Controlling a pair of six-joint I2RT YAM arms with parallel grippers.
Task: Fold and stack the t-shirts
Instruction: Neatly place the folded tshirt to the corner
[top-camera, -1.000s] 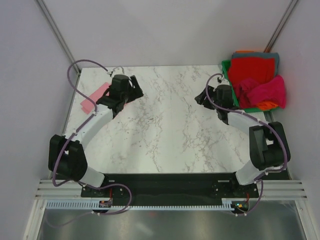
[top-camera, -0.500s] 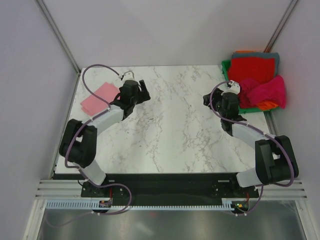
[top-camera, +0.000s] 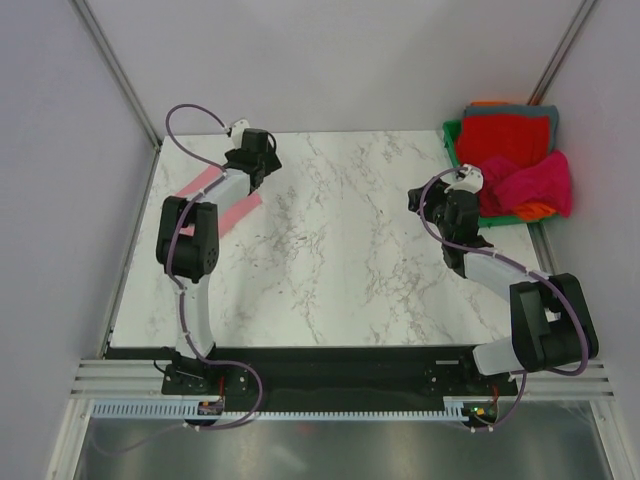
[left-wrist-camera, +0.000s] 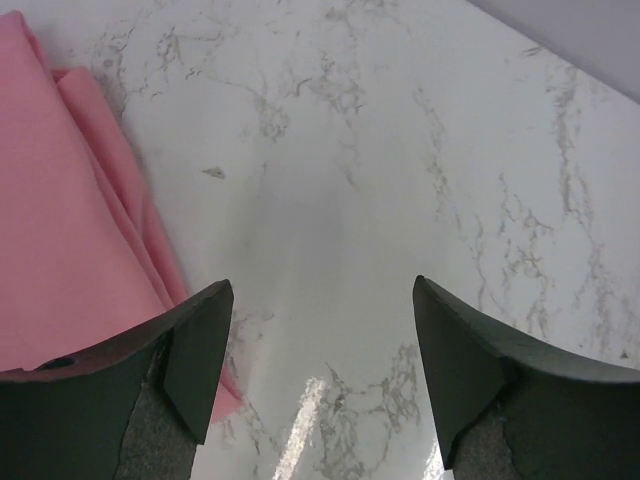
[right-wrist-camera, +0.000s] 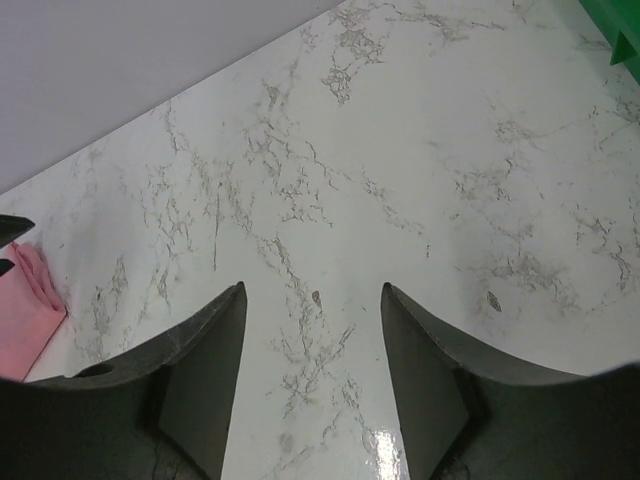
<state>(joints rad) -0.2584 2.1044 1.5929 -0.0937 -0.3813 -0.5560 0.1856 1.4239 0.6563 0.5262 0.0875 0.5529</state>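
Note:
A folded salmon-pink t-shirt (top-camera: 212, 203) lies flat at the table's far left, partly under my left forearm. It also shows in the left wrist view (left-wrist-camera: 60, 230) and at the left edge of the right wrist view (right-wrist-camera: 25, 312). My left gripper (top-camera: 264, 165) is open and empty over bare marble just right of the shirt (left-wrist-camera: 322, 350). My right gripper (top-camera: 416, 199) is open and empty over the marble at the right (right-wrist-camera: 312, 340). Red (top-camera: 505, 140), magenta (top-camera: 530, 185), orange (top-camera: 537, 211) and teal-grey (top-camera: 546, 112) t-shirts are heaped in the bin.
The green plastic bin (top-camera: 452, 135) stands at the table's back right corner, and its corner shows in the right wrist view (right-wrist-camera: 615, 25). White walls and metal posts close in the table on the left, back and right.
My left arm has folded its elbow in and its gripper has moved back and down, next to the pink shirt. My right gripper has shifted slightly right, near the bin.

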